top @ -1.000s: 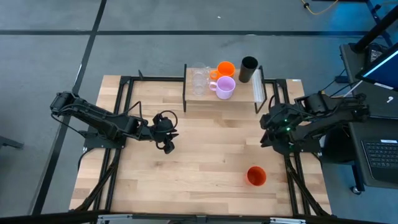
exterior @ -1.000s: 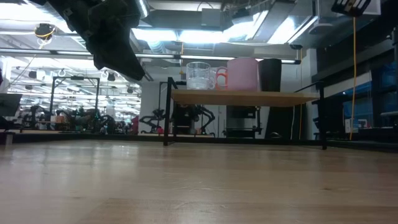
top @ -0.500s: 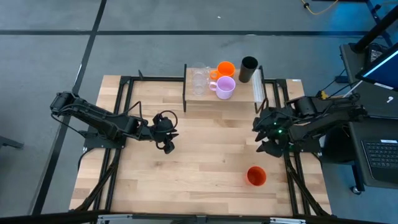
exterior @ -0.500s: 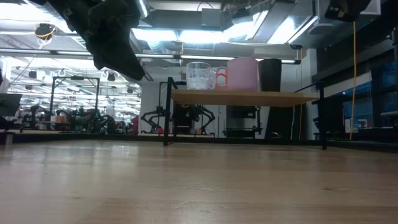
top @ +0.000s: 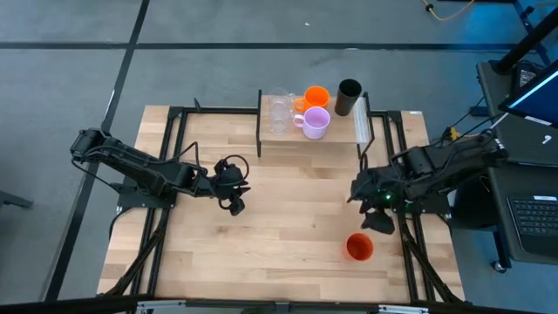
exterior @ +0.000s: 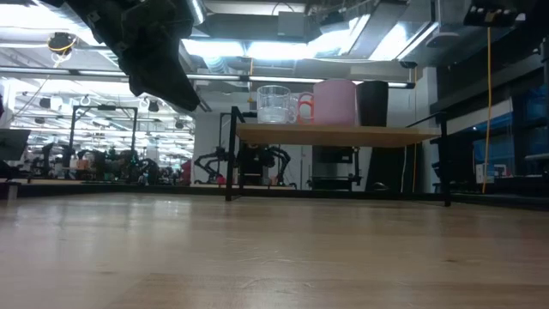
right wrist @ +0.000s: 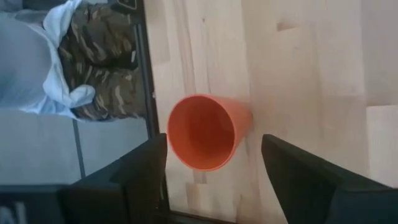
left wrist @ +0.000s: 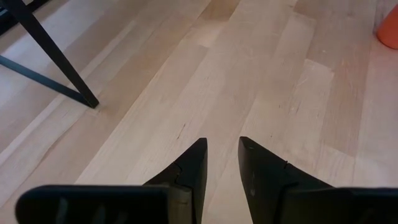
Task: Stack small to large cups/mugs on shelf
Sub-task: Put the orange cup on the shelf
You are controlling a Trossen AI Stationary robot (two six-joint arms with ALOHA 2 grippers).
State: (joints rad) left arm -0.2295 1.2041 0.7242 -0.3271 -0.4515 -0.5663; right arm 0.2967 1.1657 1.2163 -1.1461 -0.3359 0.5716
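On the shelf (top: 336,139) at the table's far side stand two clear tumblers (top: 279,110), an orange mug (top: 316,95), a lilac mug (top: 316,123) and a black cup (top: 349,96). A red-orange cup (top: 359,247) stands upright on the table near the right front, mouth up. My right gripper (top: 370,212) hovers open just beyond it on the far side. In the right wrist view its fingers (right wrist: 140,168) stand wide on either side of the cup (right wrist: 208,130) without touching it. My left gripper (top: 235,206) waits left of the table's middle, its fingers (left wrist: 189,168) a little apart with nothing between them.
Black metal frame rails (top: 174,157) run along the table's left and right sides. The shelf's black post (left wrist: 53,62) stands ahead of my left gripper. Beyond the table's edge by the cup, camouflage and grey clothing (right wrist: 93,43) shows. Bare wood (top: 288,218) lies between the grippers.
My right gripper has moved toward the table's near edge and a little left, toward the red-orange cup, and has opened wide. The cup and the vessels on the shelf have stayed where they were.
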